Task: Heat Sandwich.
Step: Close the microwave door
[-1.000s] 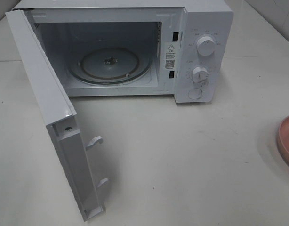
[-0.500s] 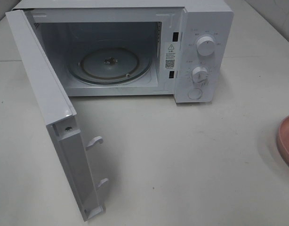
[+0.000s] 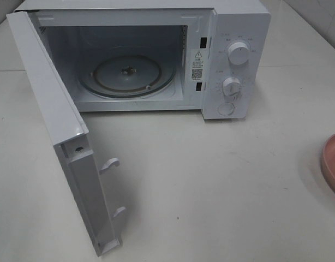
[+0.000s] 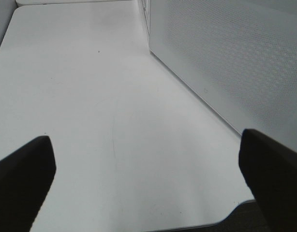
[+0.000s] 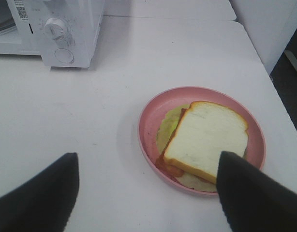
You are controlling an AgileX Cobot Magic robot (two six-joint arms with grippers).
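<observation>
White microwave [image 3: 227, 60] with door [image 3: 53, 120] swung open, glass turntable [image 3: 129, 76] bare, sandwich [image 5: 206, 140] on pink plate [image 5: 148, 121], right gripper [image 5: 143, 193] spread wide above it, left gripper [image 4: 146, 179] wide over table [image 4: 90, 96]

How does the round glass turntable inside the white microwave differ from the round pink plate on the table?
The clear glass turntable is see-through and bare; the pink plate is opaque and holds the white-bread sandwich. The turntable sits inside the open microwave; the plate rests on the white table, right of it. Both are round and shallow.
</observation>
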